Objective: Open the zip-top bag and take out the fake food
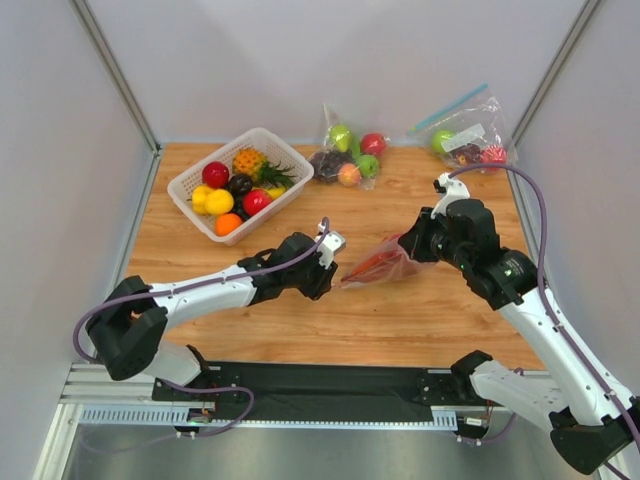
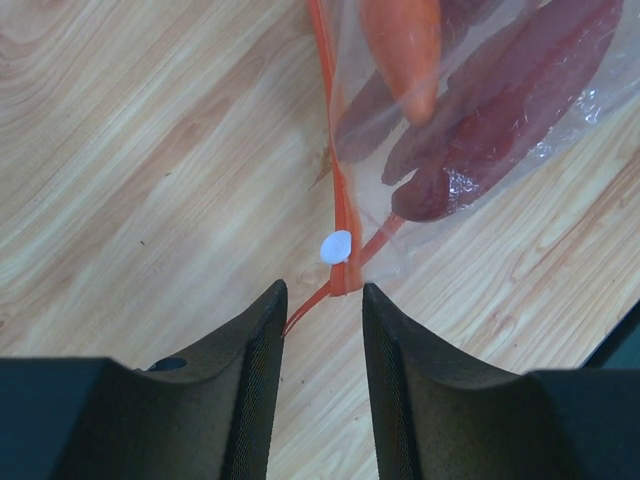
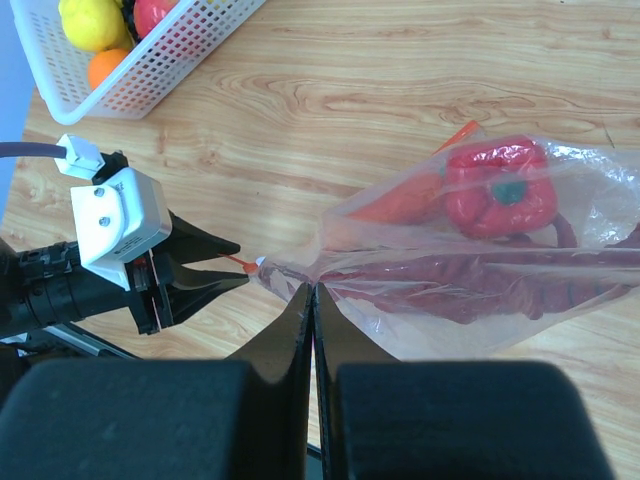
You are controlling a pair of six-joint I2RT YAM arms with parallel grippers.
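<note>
The zip-top bag (image 1: 383, 262) hangs just above the table between the two grippers, its orange-red zip strip (image 2: 340, 200) and white slider (image 2: 336, 246) towards the left arm. Inside it are the red pepper (image 3: 500, 190), the orange carrot (image 2: 405, 50) and the dark-red lobster (image 2: 500, 110). My right gripper (image 3: 313, 290) is shut on the bag's clear plastic close to the zip end. My left gripper (image 2: 323, 292) is open, its fingertips on either side of the strip's loose orange tail, just short of the slider. It also shows in the right wrist view (image 3: 228, 265).
A white basket (image 1: 185, 178) of small fruits and a pineapple stands at the back left. A clear bag of apples and grapes (image 1: 345, 150) lies at the back centre. A clear bag with a blue zip (image 1: 465, 130) lies at the back right. Walls close in both sides.
</note>
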